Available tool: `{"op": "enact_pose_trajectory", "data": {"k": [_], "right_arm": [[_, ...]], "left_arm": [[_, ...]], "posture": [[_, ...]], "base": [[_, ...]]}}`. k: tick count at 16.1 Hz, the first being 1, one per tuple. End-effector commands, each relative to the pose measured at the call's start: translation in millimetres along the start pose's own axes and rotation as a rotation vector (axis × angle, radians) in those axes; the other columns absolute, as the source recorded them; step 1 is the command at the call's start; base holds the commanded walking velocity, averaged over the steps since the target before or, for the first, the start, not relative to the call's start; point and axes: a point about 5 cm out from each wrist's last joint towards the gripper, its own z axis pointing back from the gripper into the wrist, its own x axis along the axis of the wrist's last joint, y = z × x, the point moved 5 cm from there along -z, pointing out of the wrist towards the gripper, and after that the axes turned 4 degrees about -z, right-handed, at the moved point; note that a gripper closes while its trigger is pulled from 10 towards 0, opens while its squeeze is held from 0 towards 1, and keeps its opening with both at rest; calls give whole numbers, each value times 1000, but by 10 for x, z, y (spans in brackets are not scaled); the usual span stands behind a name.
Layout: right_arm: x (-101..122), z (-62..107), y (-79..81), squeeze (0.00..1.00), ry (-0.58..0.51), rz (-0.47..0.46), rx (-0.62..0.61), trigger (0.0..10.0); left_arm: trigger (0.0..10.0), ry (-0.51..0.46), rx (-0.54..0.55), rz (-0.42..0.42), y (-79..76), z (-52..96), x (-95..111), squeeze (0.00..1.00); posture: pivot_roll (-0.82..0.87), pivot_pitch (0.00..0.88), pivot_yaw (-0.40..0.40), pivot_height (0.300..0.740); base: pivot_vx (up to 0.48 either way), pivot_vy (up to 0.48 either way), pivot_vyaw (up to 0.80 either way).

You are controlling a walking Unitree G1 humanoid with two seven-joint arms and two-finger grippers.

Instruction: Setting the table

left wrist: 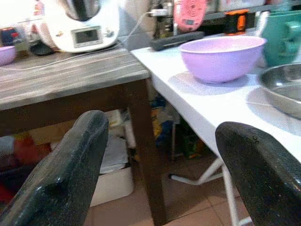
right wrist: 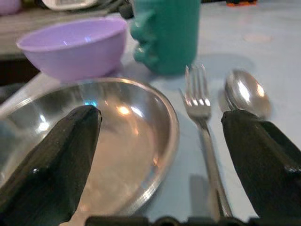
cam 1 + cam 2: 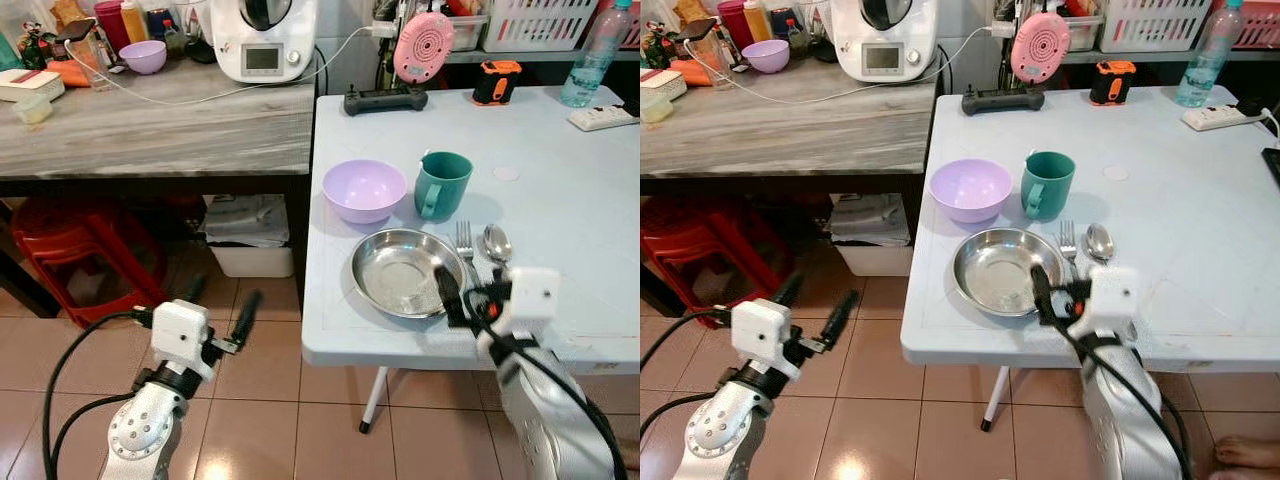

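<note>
Right wrist view: open right hand (image 2: 155, 155) straddles plate (image 2: 141, 141) rim and fork (image 2: 200, 106); spoon (image 2: 245, 92) beside.

No readable text

The white kitchen appliance (image 3: 264, 38) on the wooden desk (image 3: 150, 125) has a small grey display, but nothing on it can be made out. The water bottle (image 3: 594, 52) carries a label too blurred to read, and the pink round device (image 3: 424, 46) shows only a ring pattern.
</note>
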Motion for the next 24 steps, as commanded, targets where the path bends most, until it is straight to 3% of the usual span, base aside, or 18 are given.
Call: {"op": "enact_pose_trajectory", "data": {"k": [1,4,8,11,16,17,18,19,24], "right_arm": [[-72,-27,11,0,45,-45,-1,10000],[-125,-60,29,0,95,-50,3,10000],[-222,-54,3,0,146,-55,-16,10000],[-226,-106,-1,0,173,-65,-22,10000],[-259,-89,104,0,199,-72,27,10000],[-271,-90,113,0,207,-75,34,4196],[-282,-90,114,0,212,-74,35,471],[-290,-90,117,0,221,-65,39,0],[-319,-60,69,0,253,-37,24,157]], "left_arm": [[10000,-2,-32,-4,-10,6,-6,0],[10000,-3,-108,20,-72,38,-32,0],[10000,-2,-113,22,-56,35,-44,0],[10000,-22,-160,11,-128,42,-29,0],[10000,-30,-171,30,-158,43,-23,0],[10000,-34,-170,30,-160,42,-22,0],[10000,-35,-170,30,-162,42,-23,0],[10000,-35,-171,31,-162,42,-24,0],[10000,-36,-172,38,-177,37,-27,0]], "posture": [[-98,81,57,740],[-96,84,56,740],[-93,88,59,740],[-91,88,58,740],[-88,86,57,740],[-85,84,56,740],[-85,84,56,740],[-85,84,56,740],[-85,81,53,740]], "base": [[0,0,0],[0,0,0],[0,0,0],[0,0,0],[0,0,0],[0,0,0],[0,0,0],[0,0,0],[0,0,0]]}}
